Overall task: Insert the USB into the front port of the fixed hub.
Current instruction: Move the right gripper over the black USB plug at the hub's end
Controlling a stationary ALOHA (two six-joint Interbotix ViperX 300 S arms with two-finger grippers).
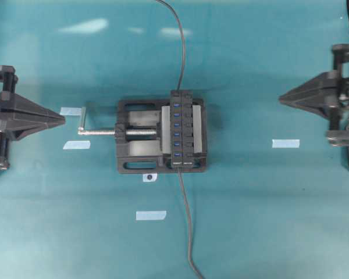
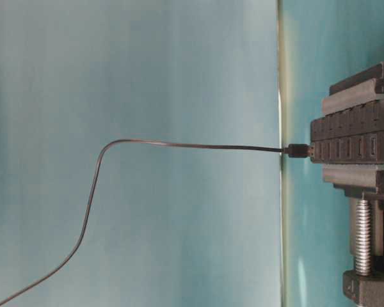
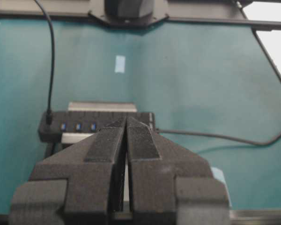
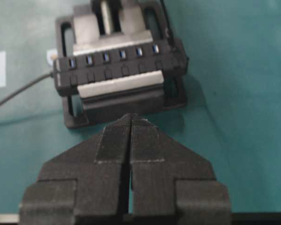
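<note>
The fixed hub (image 1: pixel 183 129) is a long black bar with blue sockets, clamped upright in a vise; it also shows in the other views (image 2: pixel 355 148) (image 3: pixel 84 118) (image 4: pixel 117 70). The USB (image 2: pixel 299 151) sits plugged into the socket at one end of the row (image 3: pixel 48 115) (image 4: pixel 169 36), and its thin cable runs off the far table edge (image 1: pixel 182 52). My left gripper (image 1: pixel 61 119) (image 3: pixel 126 120) is shut and empty, well left of the vise. My right gripper (image 1: pixel 282 99) (image 4: pixel 131 116) is shut and empty, far to the right.
A black vise (image 1: pixel 136 139) with a silver screw crank (image 1: pixel 84 123) pointing left holds the hub. A second cable (image 1: pixel 189 232) leaves the hub's near end toward the front edge. Pale tape strips (image 1: pixel 76 145) (image 1: pixel 150 215) (image 1: pixel 285 143) lie on the teal table.
</note>
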